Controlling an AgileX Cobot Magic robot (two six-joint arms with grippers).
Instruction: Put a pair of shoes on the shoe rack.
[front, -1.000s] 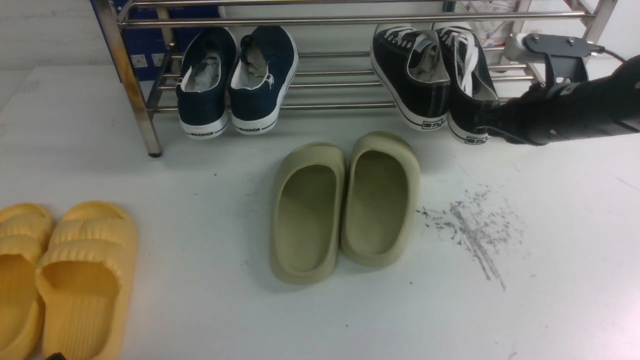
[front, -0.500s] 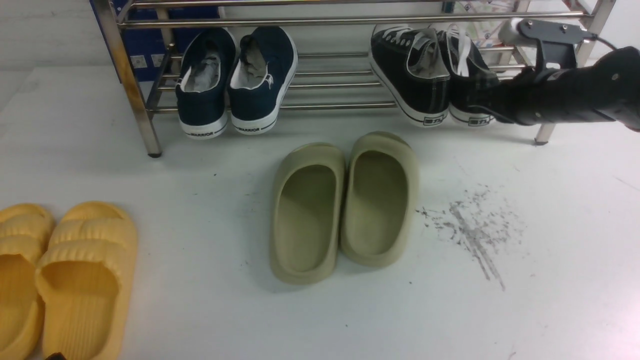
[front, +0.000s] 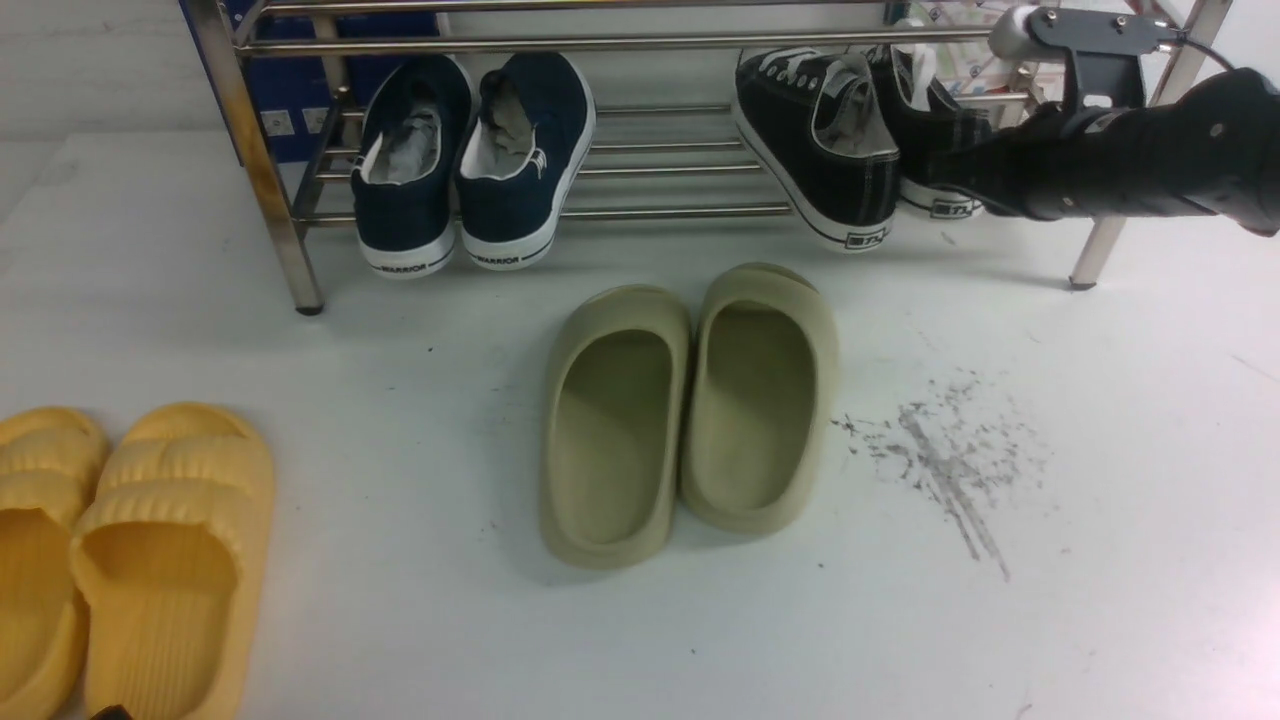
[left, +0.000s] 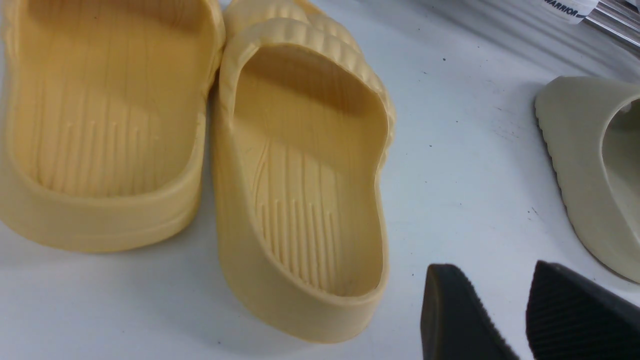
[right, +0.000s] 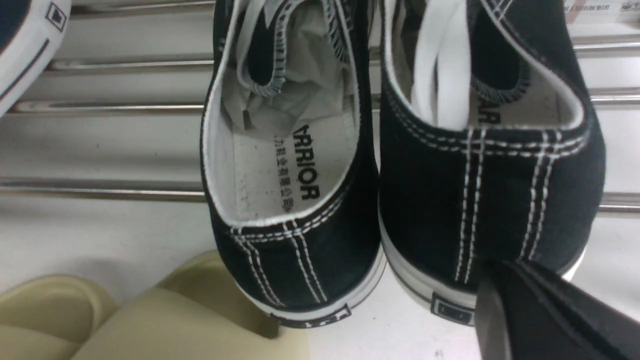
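Here, right claw (right: 505, 280) closed against heel of right-hand black sneaker (right: 480, 165), on shoe rack (front: 640, 43)

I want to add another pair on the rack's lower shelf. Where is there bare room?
The bars of the shoe rack are bare between the navy sneakers and the pair of shoes. The right end is crowded by the right gripper.

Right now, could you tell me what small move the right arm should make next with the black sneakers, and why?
Probably one more short push forward. The right claw is shut and pressed against the heel of the right sneaker, whose heel still overhangs the rack's front bar, as does the left sneaker's.
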